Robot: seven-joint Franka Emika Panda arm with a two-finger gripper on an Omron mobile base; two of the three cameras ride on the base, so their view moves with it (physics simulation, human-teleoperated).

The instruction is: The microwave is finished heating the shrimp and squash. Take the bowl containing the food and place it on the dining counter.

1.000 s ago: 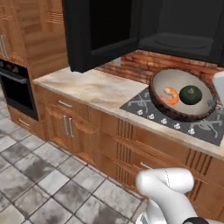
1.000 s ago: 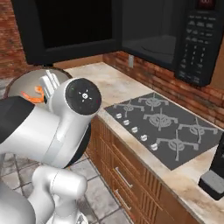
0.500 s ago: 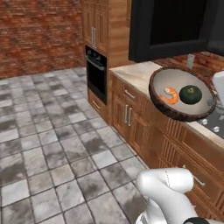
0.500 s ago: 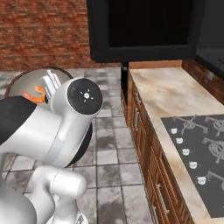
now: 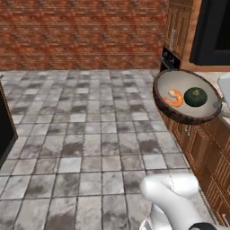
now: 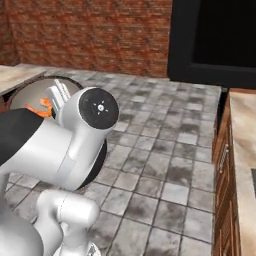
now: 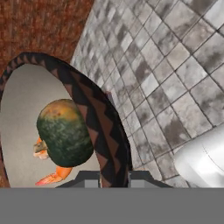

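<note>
A grey tiled floor [image 5: 90, 143] runs back to a red brick wall [image 5: 81, 31]. Wooden cabinets [image 5: 211, 152] line the right edge of the left base view, and the microwave [image 5: 214, 31] hangs dark above them. The white arm [image 6: 55, 145] rises in front, carrying the bowl [image 5: 185, 96] in the air over the floor, just beside the cabinet fronts and tilted toward the camera. The gripper [image 7: 114, 177] is clamped shut on the bowl's rim, one finger inside the wall and one outside, as the hand view shows. Inside the bowl lie the squash [image 5: 196, 97] and the shrimp [image 5: 174, 98], touching each other. In the hand view the squash [image 7: 65, 132] sits in front of the shrimp [image 7: 50, 175].
</note>
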